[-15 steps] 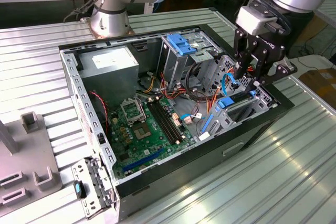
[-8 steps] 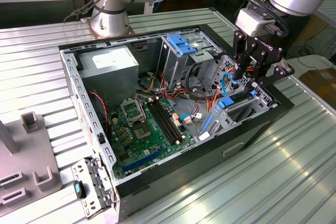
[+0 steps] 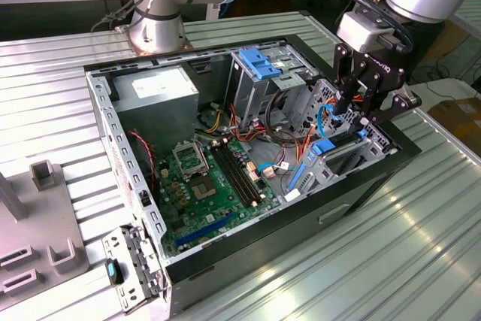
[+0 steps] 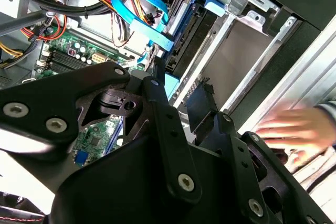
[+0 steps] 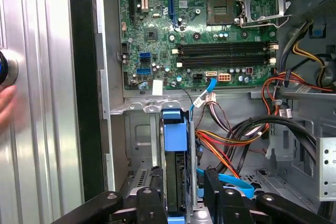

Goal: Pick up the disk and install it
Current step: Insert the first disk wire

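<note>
The disk (image 3: 338, 154) stands on edge in a narrow metal bay at the corner of the open computer case on the exterior view's right. It is dark, with bright blue rails. In the first wrist view the disk (image 5: 176, 135) sits down in the slot, its blue end tab toward the motherboard. My gripper (image 3: 361, 119) hangs just above it, open. Its black fingers (image 5: 218, 198) straddle the disk (image 4: 195, 35) with a gap on one side, where a thin bay wall stands between finger and disk.
A motherboard (image 3: 203, 178), a power supply (image 3: 154, 92) and a tall grey drive cage with a blue latch (image 3: 259, 65) fill the case. Loose cables (image 5: 231, 140) and a blue ribbon (image 4: 139, 9) run beside the bay. A person's hand (image 4: 296, 129) rests on the table outside the case wall.
</note>
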{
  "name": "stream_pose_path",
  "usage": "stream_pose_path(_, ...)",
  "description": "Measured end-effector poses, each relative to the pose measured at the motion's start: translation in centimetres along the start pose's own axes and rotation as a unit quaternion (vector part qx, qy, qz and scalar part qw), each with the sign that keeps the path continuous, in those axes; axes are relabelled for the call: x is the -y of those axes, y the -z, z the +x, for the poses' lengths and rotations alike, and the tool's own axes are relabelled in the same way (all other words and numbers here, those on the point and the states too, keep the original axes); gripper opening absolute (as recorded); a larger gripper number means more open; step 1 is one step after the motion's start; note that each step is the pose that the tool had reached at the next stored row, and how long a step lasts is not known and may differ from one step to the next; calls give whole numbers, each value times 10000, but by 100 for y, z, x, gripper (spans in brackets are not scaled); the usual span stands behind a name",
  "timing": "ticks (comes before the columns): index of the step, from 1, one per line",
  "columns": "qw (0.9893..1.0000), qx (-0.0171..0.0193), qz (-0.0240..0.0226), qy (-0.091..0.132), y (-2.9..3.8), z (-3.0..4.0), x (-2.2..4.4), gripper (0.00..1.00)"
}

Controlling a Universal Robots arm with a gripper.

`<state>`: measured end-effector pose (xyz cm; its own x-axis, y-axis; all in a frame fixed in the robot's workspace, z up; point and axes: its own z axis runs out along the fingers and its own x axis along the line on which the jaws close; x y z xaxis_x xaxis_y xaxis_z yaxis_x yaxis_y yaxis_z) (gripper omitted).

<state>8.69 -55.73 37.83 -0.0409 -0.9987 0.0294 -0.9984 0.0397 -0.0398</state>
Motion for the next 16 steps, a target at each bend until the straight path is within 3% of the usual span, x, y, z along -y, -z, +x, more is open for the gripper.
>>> stream_pose_path(4, 10000, 0, 0, 0, 0, -1, 3, 44)
stream_pose_path(8, 10000, 5, -5, 0, -3, -17, 61, 44)
stream_pose_path(12, 10000, 5, -10, 0, -6, -84, 118, 44)
stream_pose_path(16, 10000, 9, -11, 0, -8, -88, 129, 44)
